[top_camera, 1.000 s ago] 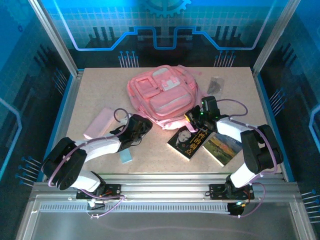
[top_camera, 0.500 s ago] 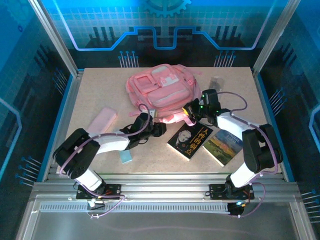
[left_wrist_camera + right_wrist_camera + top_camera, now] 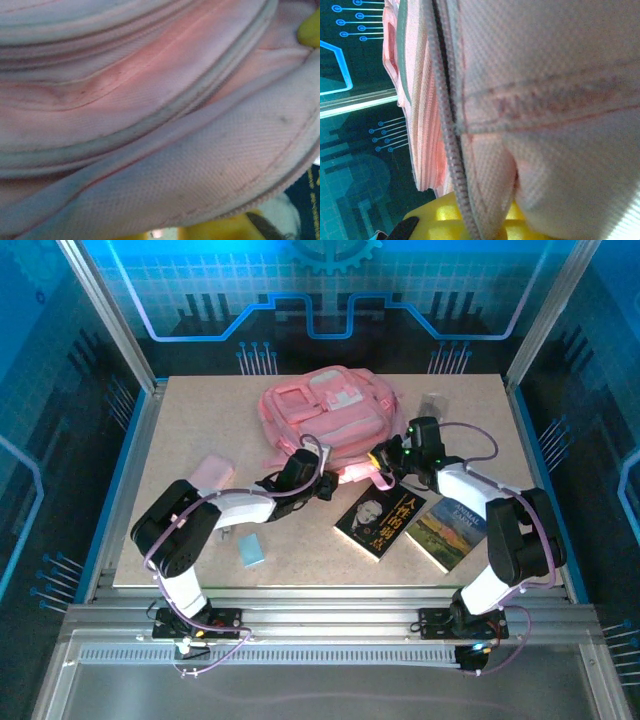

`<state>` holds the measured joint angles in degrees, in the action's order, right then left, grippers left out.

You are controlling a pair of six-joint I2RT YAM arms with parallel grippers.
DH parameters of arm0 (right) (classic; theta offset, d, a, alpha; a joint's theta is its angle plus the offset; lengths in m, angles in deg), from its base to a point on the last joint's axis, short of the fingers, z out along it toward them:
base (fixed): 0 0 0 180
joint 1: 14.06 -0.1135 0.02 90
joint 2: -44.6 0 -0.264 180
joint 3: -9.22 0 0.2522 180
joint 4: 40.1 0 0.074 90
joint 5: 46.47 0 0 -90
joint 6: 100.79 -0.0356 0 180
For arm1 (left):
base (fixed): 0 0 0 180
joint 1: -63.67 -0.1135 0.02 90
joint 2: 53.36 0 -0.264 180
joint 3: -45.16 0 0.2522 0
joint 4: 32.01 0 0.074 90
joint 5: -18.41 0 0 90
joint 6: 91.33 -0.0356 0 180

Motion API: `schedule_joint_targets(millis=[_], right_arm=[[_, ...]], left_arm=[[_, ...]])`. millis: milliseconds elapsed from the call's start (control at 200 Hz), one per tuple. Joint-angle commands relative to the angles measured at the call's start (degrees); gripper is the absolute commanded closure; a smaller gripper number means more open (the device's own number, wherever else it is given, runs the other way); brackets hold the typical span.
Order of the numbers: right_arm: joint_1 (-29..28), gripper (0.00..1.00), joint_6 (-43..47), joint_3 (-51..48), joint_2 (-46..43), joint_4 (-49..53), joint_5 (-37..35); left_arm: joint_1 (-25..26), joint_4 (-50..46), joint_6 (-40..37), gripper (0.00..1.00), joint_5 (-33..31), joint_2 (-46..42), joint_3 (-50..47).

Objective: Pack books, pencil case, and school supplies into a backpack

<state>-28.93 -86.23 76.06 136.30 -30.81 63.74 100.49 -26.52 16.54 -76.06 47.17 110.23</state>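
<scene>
The pink backpack [image 3: 325, 412] lies at the back middle of the table, its near edge lifted. At that edge my left gripper [image 3: 330, 483] is shut on the backpack's fabric [image 3: 165, 165], with a yellow fingertip [image 3: 225, 227] just under the cloth. My right gripper [image 3: 385, 461] is shut on the backpack's right near hem, beside the grey zip [image 3: 451, 150]. The black book [image 3: 380, 520] and the green-yellow book [image 3: 447, 530] lie flat to the right front. The pencil case [image 3: 212, 473] lies at the left. A pale blue rectangle [image 3: 252, 550] sits near the front. The dark grey packet [image 3: 431, 404] rests at the back right.
Aluminium posts and blue panels close in the table [image 3: 200, 420] on three sides. The left forearm [image 3: 245, 506] stretches across the table between the pencil case and the pale blue rectangle. A metal rail [image 3: 320, 595] runs along the near edge.
My left gripper has swung right from beside the pencil case to the backpack's near edge and shut on the fabric. The backpack's front edge has risen.
</scene>
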Motion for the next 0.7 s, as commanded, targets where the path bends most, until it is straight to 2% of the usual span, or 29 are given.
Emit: schedule_joint_targets(millis=[0, 195, 345, 465, 695], right_arm=[[1.7, 1.0, 1.73, -0.27, -3.08, -2.67, 1.02], [4.18, 1.0, 3.61, -0.53, -3.8, -1.93, 1.72], [6.95, 1.0, 6.0, 0.23, -4.45, -0.04, 3.4], [8.78, 1.0, 9.1, 1.81, -4.36, 2.75, 4.13], [10.18, 1.0, 16.02, 8.83, -0.63, 7.96, 5.86]], left_arm=[[-0.55, -0.58, -1.98, 0.98, -1.05, -0.65, 0.82], [-1.53, -6.31, -2.31, 1.0, -6.15, -4.52, -2.96], [-5.56, -11.13, 0.0, 1.0, -7.74, -4.91, -5.44], [-8.51, -13.33, 0.31, 1.0, -4.41, -4.86, -5.79], [-8.55, -17.02, -2.98, 1.0, 0.67, -6.1, -3.41]])
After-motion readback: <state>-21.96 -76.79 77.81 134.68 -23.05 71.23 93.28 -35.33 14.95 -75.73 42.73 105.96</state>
